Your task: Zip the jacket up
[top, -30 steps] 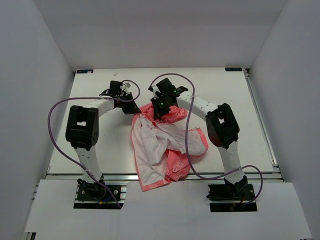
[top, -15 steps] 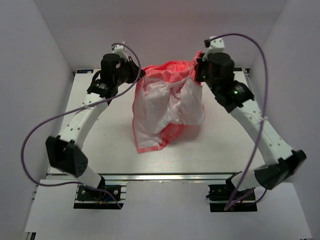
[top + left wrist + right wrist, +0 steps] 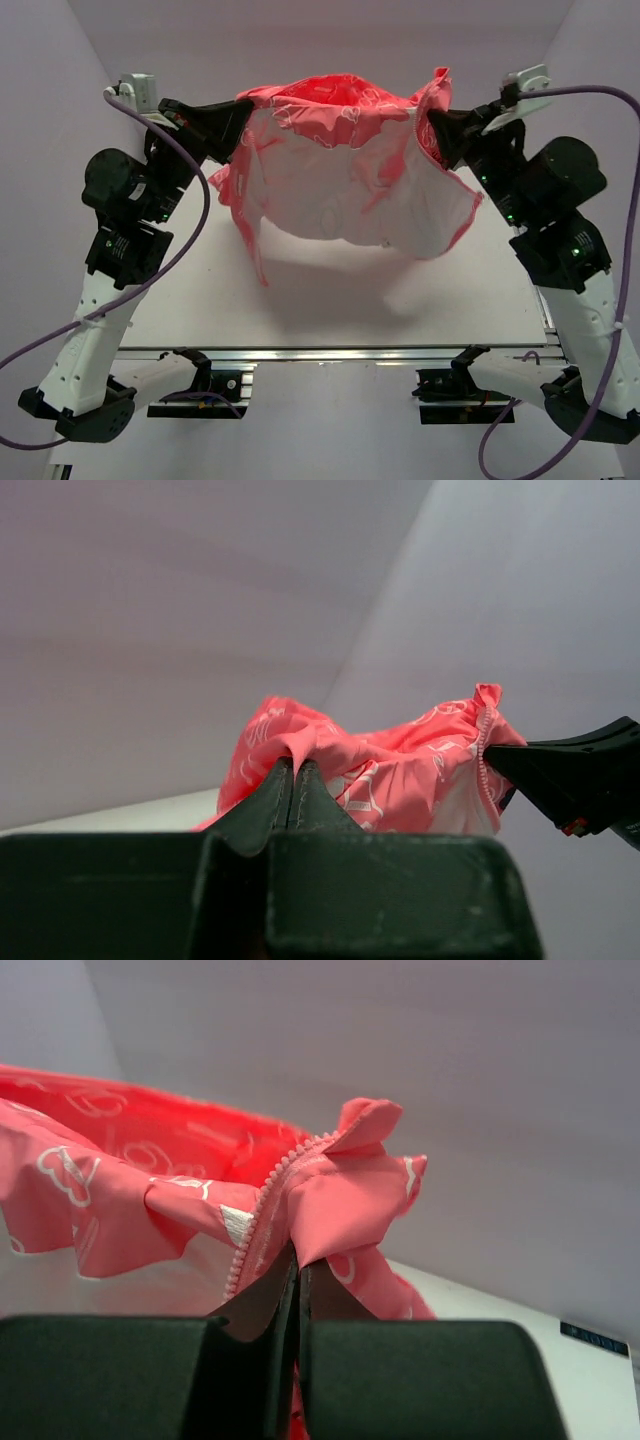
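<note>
Left pincer (image 3: 238, 132) and right pincer (image 3: 432, 127), each pinching the jacket (image 3: 340, 185), hold it higher and wider than before.

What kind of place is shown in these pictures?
Probably a robot test booth: plain white walls enclose a white table, and two arms bolted to a metal rail hold a jacket.

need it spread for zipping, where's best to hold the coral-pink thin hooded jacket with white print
Probably the front edge beside the pink zipper teeth, pinched from the right, as the right gripper does. The coral-pink jacket hangs spread, white lining showing, so that edge stands exposed at the top corner.
</note>
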`<state>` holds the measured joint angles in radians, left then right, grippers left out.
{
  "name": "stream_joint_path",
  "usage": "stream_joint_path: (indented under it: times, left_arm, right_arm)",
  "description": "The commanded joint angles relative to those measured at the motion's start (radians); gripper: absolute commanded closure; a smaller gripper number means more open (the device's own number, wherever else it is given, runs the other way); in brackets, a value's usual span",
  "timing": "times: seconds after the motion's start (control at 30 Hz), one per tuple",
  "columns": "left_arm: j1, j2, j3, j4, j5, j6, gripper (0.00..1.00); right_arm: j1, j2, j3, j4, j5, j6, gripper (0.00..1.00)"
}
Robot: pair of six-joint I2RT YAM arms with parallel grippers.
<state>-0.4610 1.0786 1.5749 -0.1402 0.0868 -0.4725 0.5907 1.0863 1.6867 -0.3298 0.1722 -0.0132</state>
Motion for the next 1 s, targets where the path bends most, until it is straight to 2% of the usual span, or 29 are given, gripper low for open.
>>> stream_joint_path:
  times: [0.0,0.07,0.13,0.17,0.27,0.33,0.37,0.4,0.43,0.47,0.5,0.53,0.57,0.6,0.63,0.67,0.73,0.77,0.8,0.9,0.97]
  left_arm:
    - [0.010,-0.006,0.028,0.054,-0.047,-0.009,1.00]
    - [0.009,0.045,0.042,0.031,-0.073,-0.047,1.00]
    - [-0.010,0.098,0.054,-0.021,-0.169,-0.089,1.00]
    - [-0.028,0.166,0.065,-0.063,-0.315,-0.100,1.00]
    - [-0.070,0.295,0.118,-0.152,-0.574,-0.135,1.00]
    - [-0.070,0.487,0.201,-0.243,-0.660,-0.188,1.00]
    - [-0.064,0.563,0.256,-0.347,-0.689,-0.205,1.00]
    - [-0.061,0.648,0.392,-0.404,-0.743,-0.224,1.00]
    - [-0.050,0.823,0.474,-0.453,-0.730,-0.242,1.00]
    - [-0.027,0.918,0.566,-0.570,-0.708,-0.259,1.00]
    - [-0.013,1.011,0.749,-0.620,-0.658,-0.273,1.00]
    - [-0.004,1.181,0.834,-0.659,-0.639,-0.284,1.00]
    - [0.010,1.246,0.896,-0.697,-0.625,-0.284,1.00]
    - [0.016,1.289,0.936,-0.699,-0.590,-0.284,0.89]
    - [0.019,1.308,0.910,-0.687,-0.578,-0.282,0.77]
    - [0.022,1.295,0.868,-0.623,-0.564,-0.276,0.63]
    - [0.022,1.221,0.738,-0.526,-0.552,-0.256,0.23]
    - [0.022,1.198,0.708,-0.506,-0.552,-0.249,0.14]
    - [0.022,1.180,0.692,-0.493,-0.549,-0.229,0.05]
    - [0.022,1.133,0.694,-0.510,-0.530,-0.187,0.02]
    - [0.022,1.088,0.666,-0.539,-0.504,-0.181,0.02]
  right_arm:
    - [-0.012,0.000,0.059,0.066,0.039,-0.041,1.00]
    - [-0.012,0.038,0.068,0.052,0.114,-0.019,1.00]
    - [-0.009,0.118,0.070,0.046,0.226,-0.007,1.00]
    - [-0.006,0.151,0.071,0.048,0.280,0.014,1.00]
    - [-0.006,0.332,0.122,-0.010,0.455,0.097,1.00]
    - [-0.008,0.524,0.197,-0.130,0.550,0.188,1.00]
    - [-0.011,0.588,0.268,-0.159,0.582,0.211,1.00]
    - [-0.018,0.721,0.306,-0.190,0.593,0.234,1.00]
    - [-0.050,0.792,0.348,-0.224,0.552,0.278,1.00]
    - [-0.070,0.860,0.452,-0.295,0.512,0.307,1.00]
    - [-0.090,0.999,0.506,-0.319,0.457,0.327,1.00]
    - [-0.121,1.065,0.566,-0.348,0.373,0.350,0.96]
    - [-0.132,1.121,0.691,-0.412,0.331,0.357,0.76]
    - [-0.138,1.193,0.724,-0.425,0.258,0.355,0.65]
    - [-0.143,1.204,0.731,-0.422,0.227,0.325,0.51]
    - [-0.144,1.198,0.713,-0.408,0.207,0.305,0.31]
    - [-0.144,1.065,0.543,-0.301,0.158,0.253,0.11]
    - [-0.144,1.064,0.472,-0.258,0.148,0.240,0.11]
    - [-0.144,0.985,0.347,-0.185,0.126,0.230,0.11]
    - [-0.173,0.881,0.254,-0.172,0.061,0.246,0.11]
    - [-0.212,0.827,0.211,-0.231,0.027,0.284,0.11]
